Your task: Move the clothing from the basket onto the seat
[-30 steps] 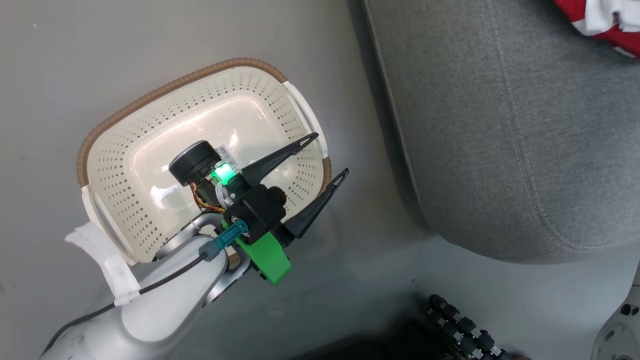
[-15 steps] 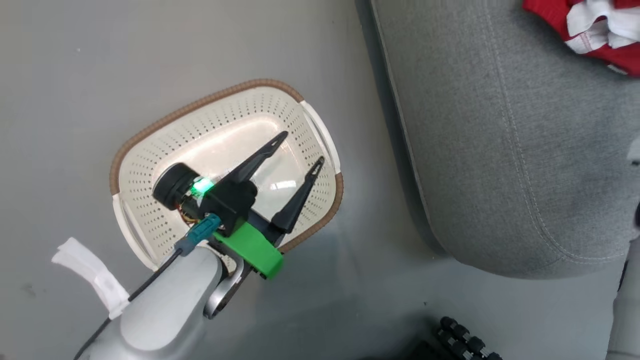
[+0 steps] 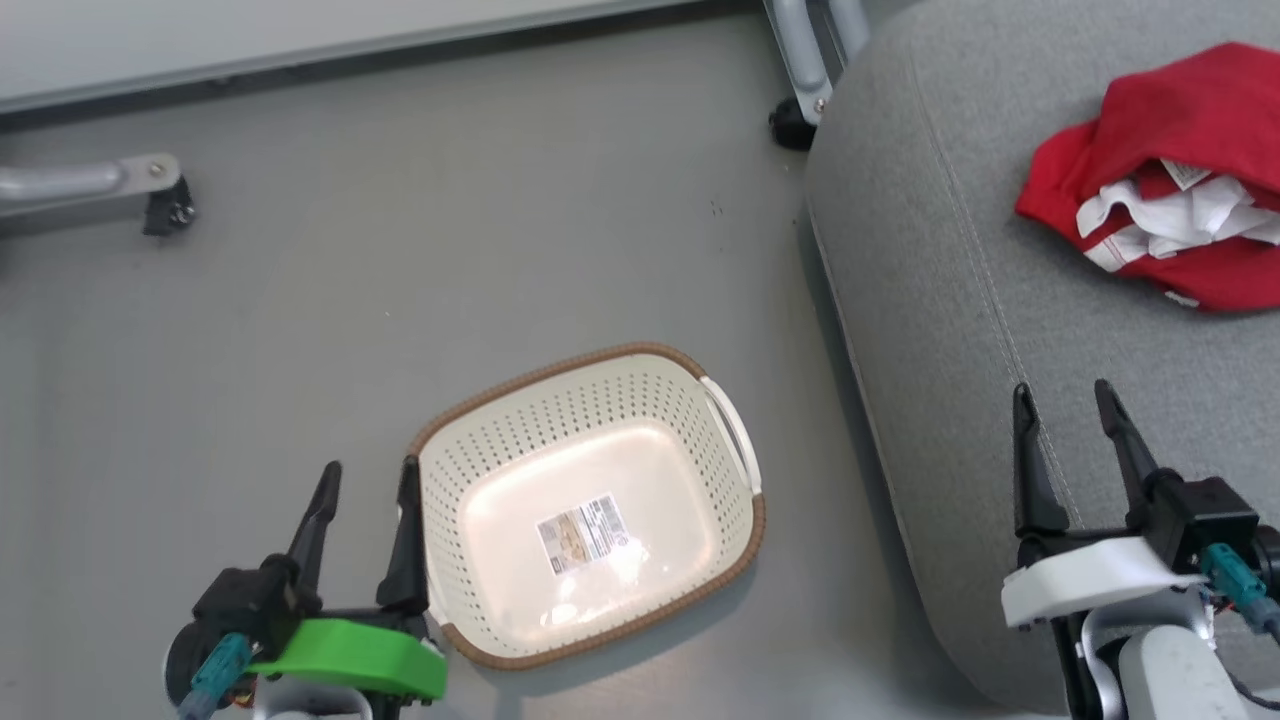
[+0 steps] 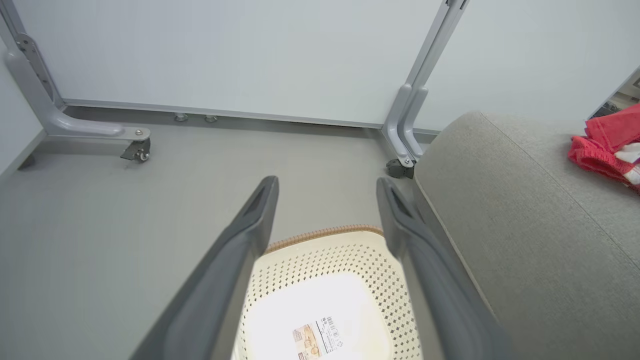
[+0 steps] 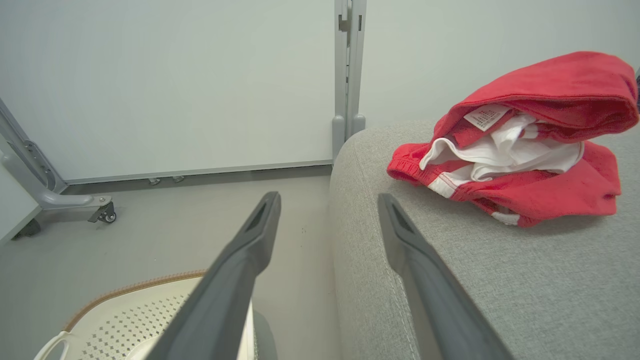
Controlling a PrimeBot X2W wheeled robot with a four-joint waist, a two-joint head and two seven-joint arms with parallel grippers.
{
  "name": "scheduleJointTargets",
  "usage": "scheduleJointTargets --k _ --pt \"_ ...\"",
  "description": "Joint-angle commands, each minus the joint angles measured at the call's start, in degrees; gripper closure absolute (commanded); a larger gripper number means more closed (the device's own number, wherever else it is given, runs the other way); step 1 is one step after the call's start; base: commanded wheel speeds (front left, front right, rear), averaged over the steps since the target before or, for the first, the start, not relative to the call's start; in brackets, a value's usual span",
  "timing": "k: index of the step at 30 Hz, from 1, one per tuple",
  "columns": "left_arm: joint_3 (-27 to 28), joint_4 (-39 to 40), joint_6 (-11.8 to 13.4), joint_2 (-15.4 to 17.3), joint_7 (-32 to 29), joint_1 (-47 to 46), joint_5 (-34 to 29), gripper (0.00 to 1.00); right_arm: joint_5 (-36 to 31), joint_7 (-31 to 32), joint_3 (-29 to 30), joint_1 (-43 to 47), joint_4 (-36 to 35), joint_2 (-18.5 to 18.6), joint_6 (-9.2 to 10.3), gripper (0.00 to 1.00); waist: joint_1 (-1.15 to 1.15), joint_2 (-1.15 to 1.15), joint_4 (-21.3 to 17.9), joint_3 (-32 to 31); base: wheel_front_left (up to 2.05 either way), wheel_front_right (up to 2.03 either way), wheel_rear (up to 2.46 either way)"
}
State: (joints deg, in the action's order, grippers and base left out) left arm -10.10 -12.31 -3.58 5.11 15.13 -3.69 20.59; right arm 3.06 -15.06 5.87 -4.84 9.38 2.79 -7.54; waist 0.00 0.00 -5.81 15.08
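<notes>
The red clothing [image 3: 1170,170] with white trim lies bunched on the grey seat [image 3: 1000,300] at the upper right, and it shows again as the clothing [image 5: 520,145] on the seat [image 5: 500,280]. The cream basket [image 3: 590,500] stands on the floor with nothing but a sticker [image 3: 583,533] inside. My left gripper [image 3: 368,478] is open beside the basket's left rim, holding nothing. My right gripper [image 3: 1065,400] is open over the seat's front part, short of the clothing. The left wrist view looks down between its open fingers [image 4: 250,240] into the basket [image 4: 325,270].
Grey metal frame legs with casters [image 3: 160,205] stand at the far left and by the seat's corner [image 3: 795,130]. A pale wall panel [image 4: 250,50] runs along the back. Grey floor [image 3: 450,250] lies around the basket.
The head camera has tilted up and the whole picture has shifted. My left arm has drawn back from over the basket to its left side. My right gripper has come into view.
</notes>
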Motion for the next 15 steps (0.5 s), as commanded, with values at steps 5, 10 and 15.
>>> scheduleJointTargets --k 5,10,15 --pt "7.3 5.6 -1.6 -1.9 0.0 6.9 -4.8 0.00 1.7 -0.2 -3.9 5.3 -5.3 0.2 0.10 0.00 0.00 0.00 9.9 -14.3 0.00 0.00 0.00" --pt "8.7 11.9 -2.6 -2.2 0.0 11.2 -9.3 0.00 1.0 -0.2 -5.8 8.1 -10.7 0.2 0.10 0.00 0.00 0.00 10.0 -16.8 0.00 0.00 0.00" --pt "8.2 16.2 -2.5 -2.2 0.0 16.0 -10.0 0.00 -0.1 -0.2 -7.3 11.1 -13.6 0.2 0.10 0.00 0.00 0.00 8.9 -19.1 0.00 0.00 0.00"
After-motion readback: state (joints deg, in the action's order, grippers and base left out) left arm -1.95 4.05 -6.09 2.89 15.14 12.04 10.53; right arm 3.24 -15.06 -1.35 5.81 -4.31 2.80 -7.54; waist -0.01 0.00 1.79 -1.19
